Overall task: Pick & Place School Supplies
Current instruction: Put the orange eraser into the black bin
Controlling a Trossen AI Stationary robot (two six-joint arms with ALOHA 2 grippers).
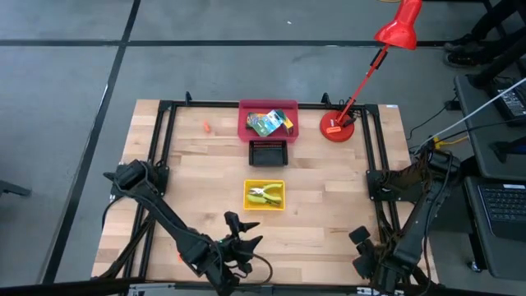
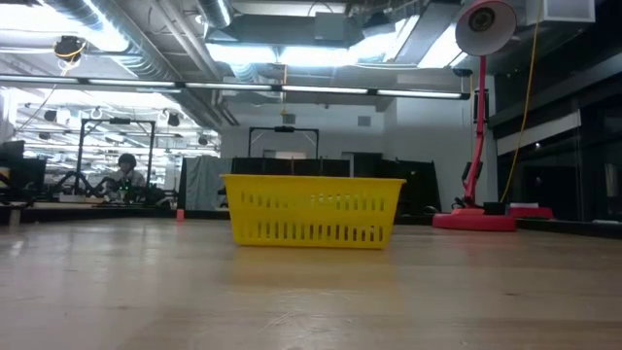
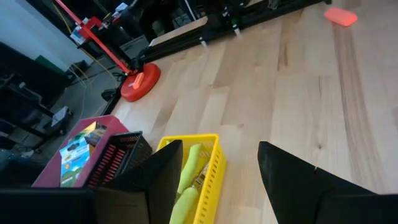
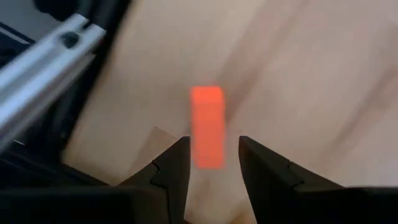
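Two claws work the table's (image 1: 329, 205) near edge. Left claw (image 1: 244, 233) hangs open, empty. Pliers (image 1: 264, 195) lie in the yellow tray (image 1: 265, 205). Right claw (image 4: 213, 163) stands parted astride an orange-red piece (image 4: 207, 124), grip uncertain.

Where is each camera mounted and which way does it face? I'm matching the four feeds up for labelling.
High view: overhead, looking straight down on the table; both arms show, left gripper and right gripper near the front edge.
Low view: table height, level across to the yellow tray; no arm shows.
Left wrist view: over open jaws toward the yellow tray and red tray.
Right wrist view: down past open jaws at an orange-red piece.
Shared: high, low and left wrist views all show the red lamp.
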